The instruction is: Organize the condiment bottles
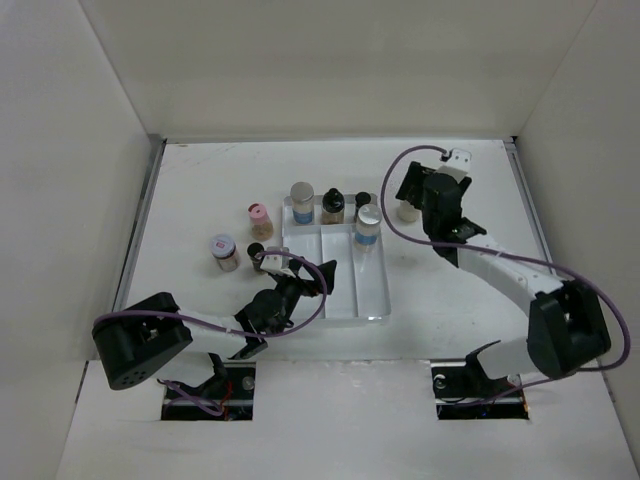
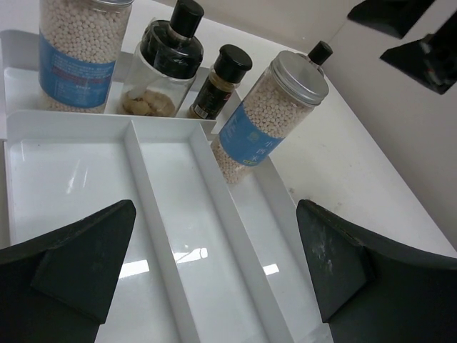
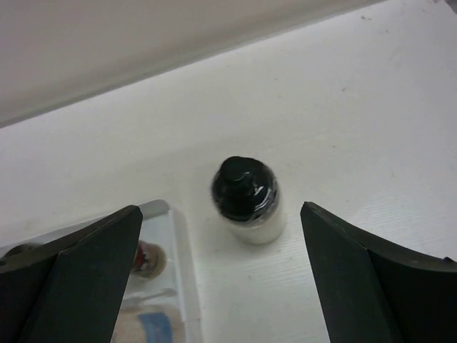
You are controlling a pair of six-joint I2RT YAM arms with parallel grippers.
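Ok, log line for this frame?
left gripper: open, over tray | right gripper: open, over black-capped bottle on table | pink-capped jar: on table, left of tray

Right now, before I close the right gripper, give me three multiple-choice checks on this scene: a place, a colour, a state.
1. Where does the black-capped white bottle stand? A on the table beside the tray; B inside the tray; C atop another bottle.
2. Cap colour of the loose bottle farthest back, left of the tray? A green; B pink; C yellow.
3. The right gripper is: A open; B shut on a bottle; C shut, empty.
A: bare table surrounds it. B: the top view shows pink. A: its fingers stand wide apart, clear of the bottle.
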